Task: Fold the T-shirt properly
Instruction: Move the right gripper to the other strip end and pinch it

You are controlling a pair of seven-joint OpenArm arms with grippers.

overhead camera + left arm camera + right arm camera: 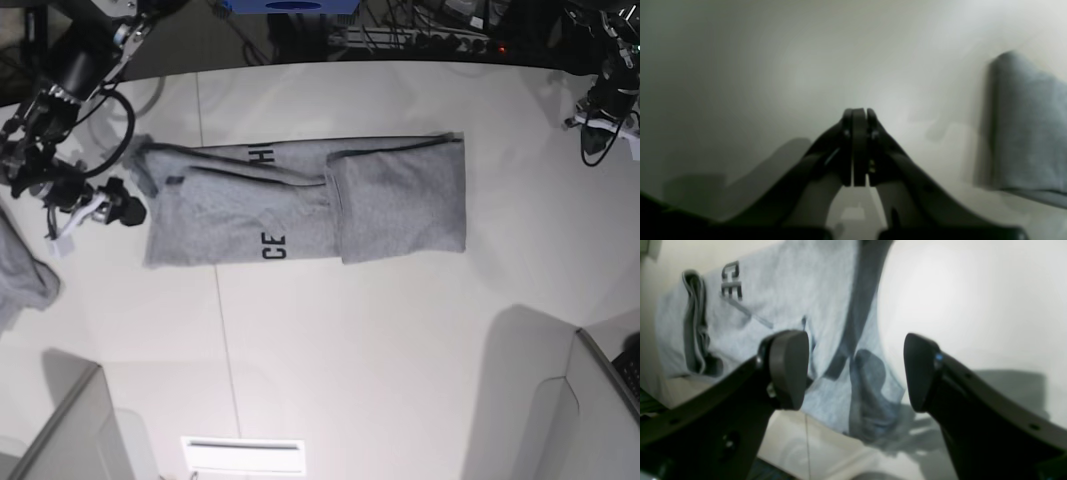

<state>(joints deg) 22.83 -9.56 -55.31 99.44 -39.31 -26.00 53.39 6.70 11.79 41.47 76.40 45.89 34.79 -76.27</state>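
Note:
The grey T-shirt lies flat on the white table, folded into a long strip with its right end doubled over. Black letters show on its front edge. My right gripper is open and empty, its fingers hovering well above the shirt's end; in the base view the right gripper sits at the strip's left end. My left gripper is shut with nothing between its fingers, over bare table, with a shirt edge off to its right. The left arm stands at the far right back.
Another grey cloth hangs at the left edge. Grey bin walls rise at the front left and front right. A white slotted plate lies at the front edge. Cables and gear line the back.

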